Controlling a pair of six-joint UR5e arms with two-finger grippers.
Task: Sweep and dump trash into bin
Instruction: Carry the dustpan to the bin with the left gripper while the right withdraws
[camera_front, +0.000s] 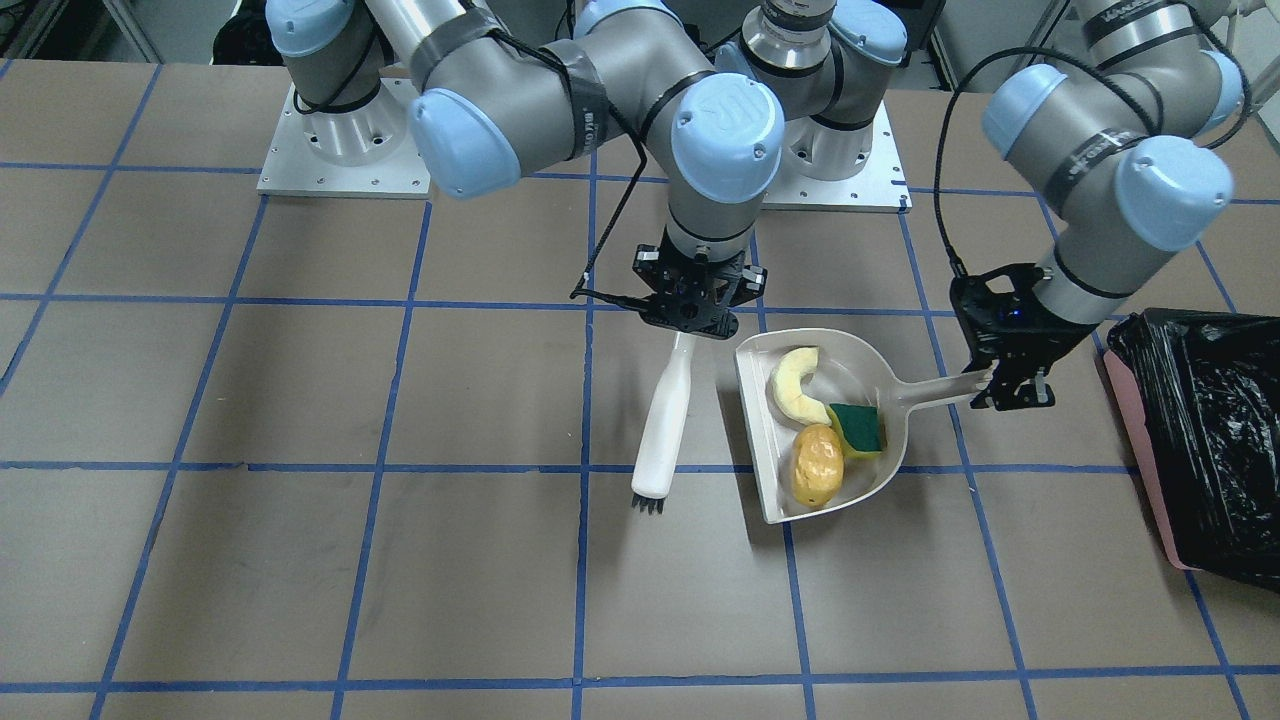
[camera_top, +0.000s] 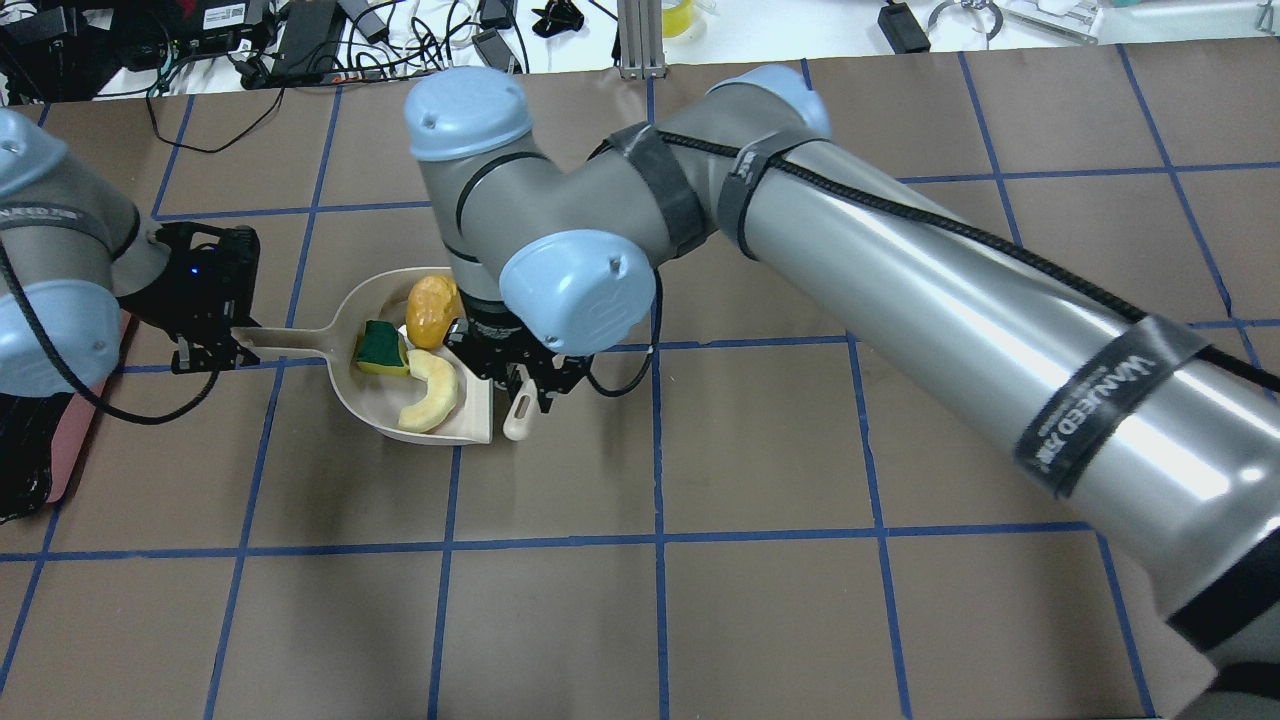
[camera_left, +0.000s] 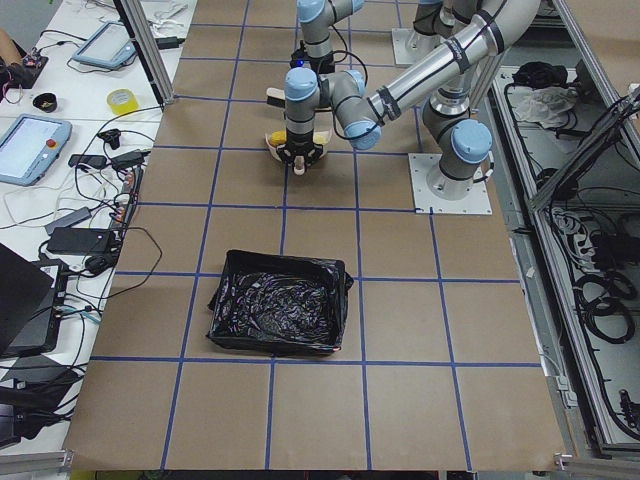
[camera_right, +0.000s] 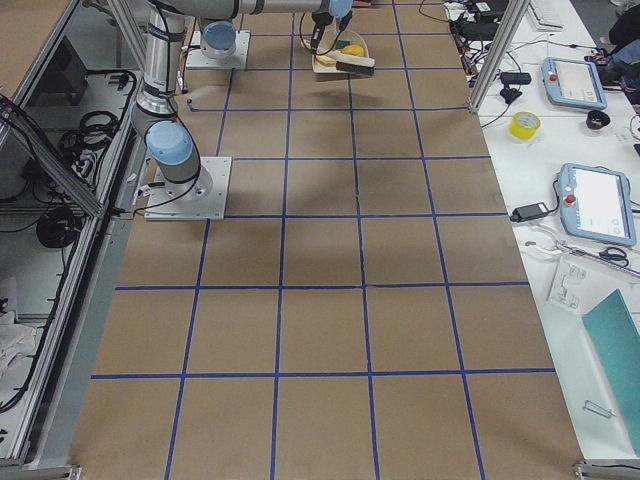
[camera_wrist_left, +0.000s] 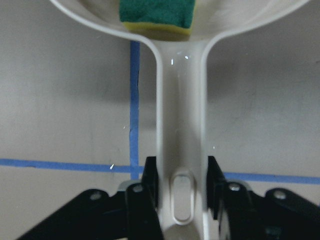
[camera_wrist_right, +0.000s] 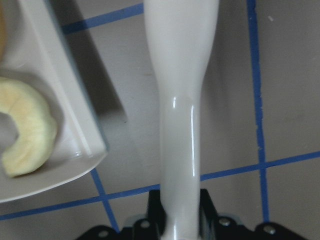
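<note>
All three trash pieces lie in the beige dustpan (camera_front: 870, 365): the orange-yellow lumpy piece (camera_front: 817, 465), the cream crescent slice (camera_front: 795, 385) and the green-faced sponge (camera_front: 858, 427). My left gripper (camera_front: 990, 380) is shut on the end of the dustpan handle (camera_wrist_left: 181, 150), as the left wrist view shows. Just beside the pan's open lip, the white brush (camera_front: 665, 420) points its black bristles at the table, and my right gripper (camera_front: 690, 325) is shut on its handle (camera_wrist_right: 180, 100). The bin (camera_front: 1200, 440), pink with a black bag, stands just past my left gripper.
Brown table with a blue tape grid. The arm base plates (camera_front: 345, 150) sit at the robot's side. The right arm's long link (camera_top: 950, 300) reaches across the table. Side benches hold tablets, cables and a tape roll (camera_right: 524, 124).
</note>
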